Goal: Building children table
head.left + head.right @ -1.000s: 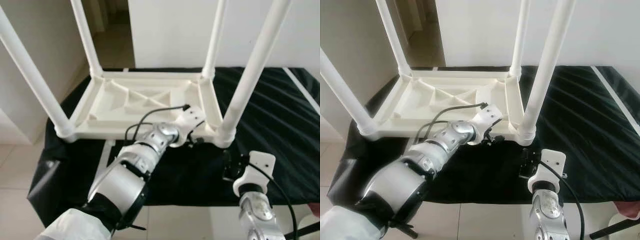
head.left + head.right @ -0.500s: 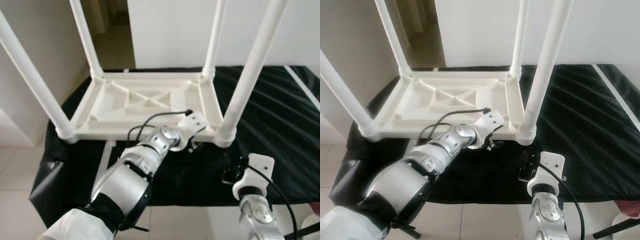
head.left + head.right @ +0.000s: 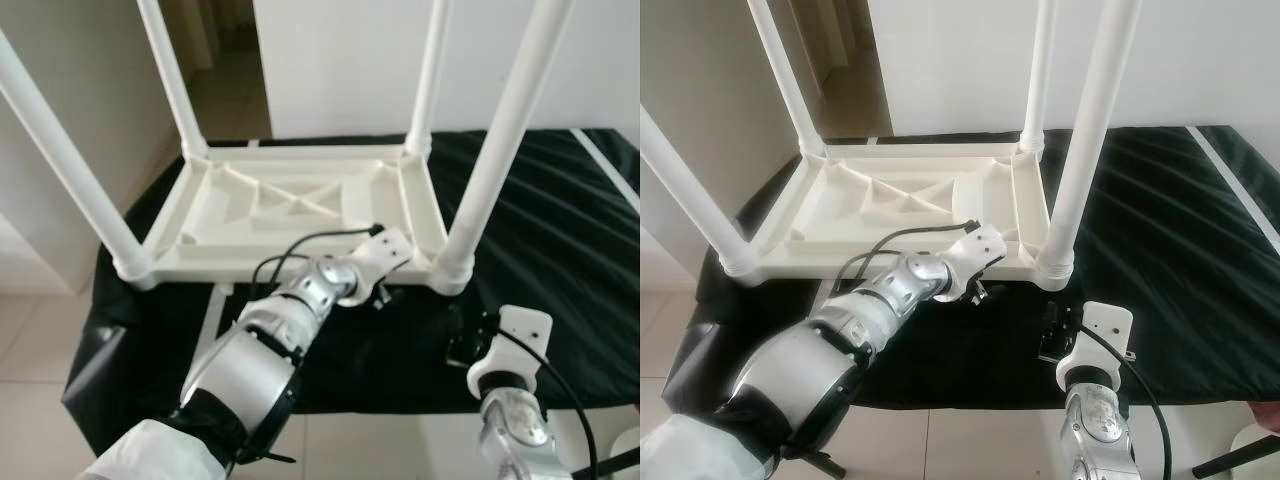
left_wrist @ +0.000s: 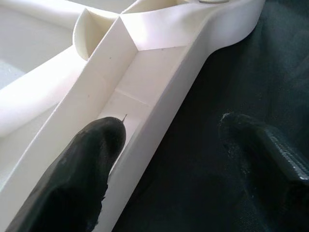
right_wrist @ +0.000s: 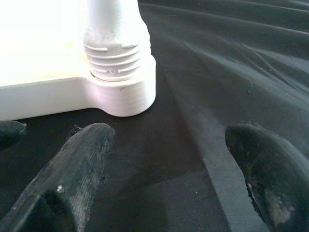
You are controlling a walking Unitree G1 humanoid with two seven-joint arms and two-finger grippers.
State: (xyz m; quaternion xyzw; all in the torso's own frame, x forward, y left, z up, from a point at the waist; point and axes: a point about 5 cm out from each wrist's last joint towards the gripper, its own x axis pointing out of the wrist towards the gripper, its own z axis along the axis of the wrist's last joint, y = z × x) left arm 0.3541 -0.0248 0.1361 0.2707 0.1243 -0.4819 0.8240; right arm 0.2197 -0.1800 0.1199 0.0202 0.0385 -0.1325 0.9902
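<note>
The white children table point(image 3: 300, 205) lies upside down on a black cloth point(image 3: 560, 240), and its four legs stand up in the air. The left gripper point(image 4: 169, 159) is at the near rim of the table top point(image 4: 164, 96), close to the corner where the near right leg point(image 3: 495, 150) is screwed in. Its fingers are spread apart and they straddle the rim: one finger point(image 4: 82, 174) is above the inner side of the white frame, over a shallow rib compartment, and the other finger point(image 4: 265, 150) is outside, over the black cloth. I cannot tell if either finger touches the plastic, and nothing is grasped between them. The right gripper point(image 5: 169, 169) is low over the cloth, just in front of that same corner. Its fingers are also wide apart and they hold nothing. Ahead of it and to the left, a little beyond its left finger, is the threaded socket point(image 5: 118, 63) where the leg enters the corner of the table. The left arm point(image 3: 290, 320) reaches forward from the lower left toward the rim, and the right arm point(image 3: 505, 400) comes up from below, near the front edge of the cloth.
</note>
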